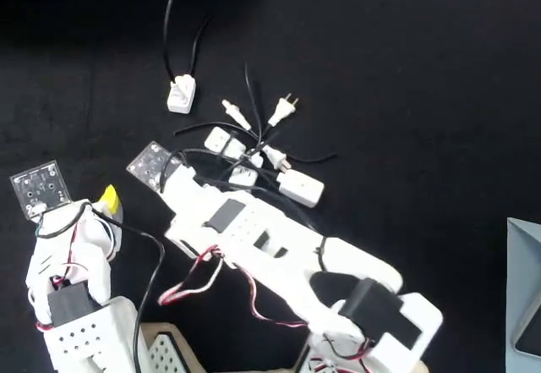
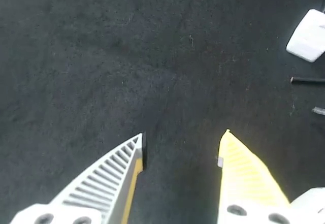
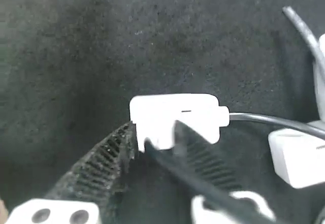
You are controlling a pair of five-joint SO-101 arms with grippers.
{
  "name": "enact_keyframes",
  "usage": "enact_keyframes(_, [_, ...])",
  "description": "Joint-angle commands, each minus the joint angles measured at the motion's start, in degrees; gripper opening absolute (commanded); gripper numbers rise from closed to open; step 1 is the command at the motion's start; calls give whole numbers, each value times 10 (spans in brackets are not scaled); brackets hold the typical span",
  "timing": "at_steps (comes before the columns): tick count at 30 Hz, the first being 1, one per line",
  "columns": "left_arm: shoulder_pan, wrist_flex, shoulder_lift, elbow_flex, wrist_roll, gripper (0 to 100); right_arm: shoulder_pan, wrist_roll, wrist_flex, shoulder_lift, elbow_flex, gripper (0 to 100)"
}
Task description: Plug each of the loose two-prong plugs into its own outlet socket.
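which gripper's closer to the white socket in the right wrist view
Right. The right gripper is at the socket, up against its near end. The left gripper hangs open over bare cloth, well apart from it.

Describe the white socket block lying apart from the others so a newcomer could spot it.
On the black table, look past the tangle of plugs and cords in the middle, toward the far edge. A white socket block lies alone, two black cords running away from it; unlike its neighbours, it touches no other piece but the plug seated in it.
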Motion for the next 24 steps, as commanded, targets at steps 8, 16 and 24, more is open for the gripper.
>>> enact_keyframes(8, [2,-7,-4,-3,-2,246,-6,-11,99,-172,-18,319])
enact_keyframes(16, [81,-7,-4,22,-25,246,8,-13,280,-378,-15,316])
enact_keyframes(24, [133,-2,2,11,-86,247,153,-14,360,-590,11,17])
